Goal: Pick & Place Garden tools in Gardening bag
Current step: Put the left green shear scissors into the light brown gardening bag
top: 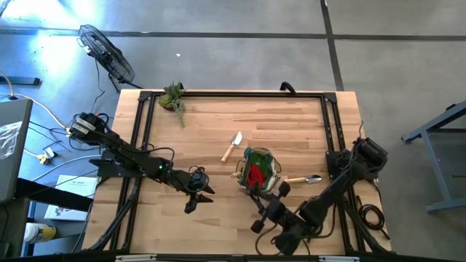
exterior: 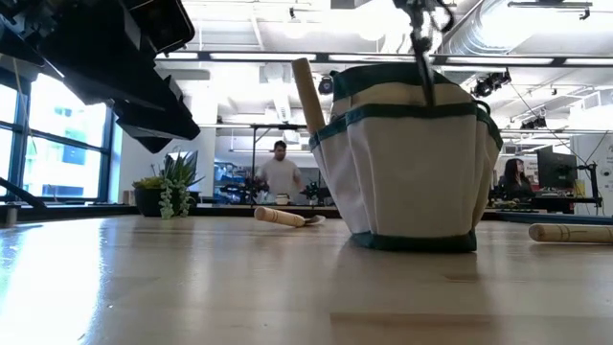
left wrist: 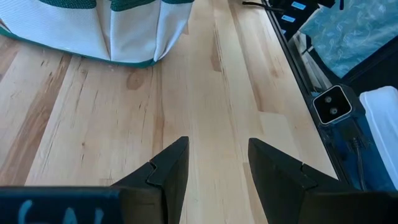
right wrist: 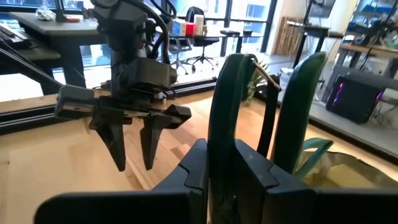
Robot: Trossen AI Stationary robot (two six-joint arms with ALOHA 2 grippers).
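Note:
The gardening bag [top: 256, 169] stands upright on the table right of centre, with a red glove [top: 255, 175] inside and a wooden handle [exterior: 308, 96] sticking out of its top. My right gripper [top: 266, 196] is at the bag's near side, shut on pruning shears with dark green handles [right wrist: 261, 106]. A slim dark part [exterior: 421, 57] hangs over the bag's open top. My left gripper [top: 196, 191] is open and empty above the table, left of the bag. One wooden-handled trowel [top: 231, 146] lies behind the bag and another [top: 306, 179] lies to its right. My right gripper [right wrist: 225, 165] pinches one green handle of the shears [right wrist: 224, 118] between its two fingers. The other handle [right wrist: 298, 106] stands free beside it, and both run on past the fingertips. The shears are lifted clear of the table, by the bag's rim [right wrist: 329, 158].
A leafy plant clump [top: 173, 97] lies at the table's far left corner. A black frame [top: 233, 93] runs along the table's edges. Bare wood lies in front of my left gripper [left wrist: 214, 168]. People show in the room beyond the table [exterior: 280, 172].

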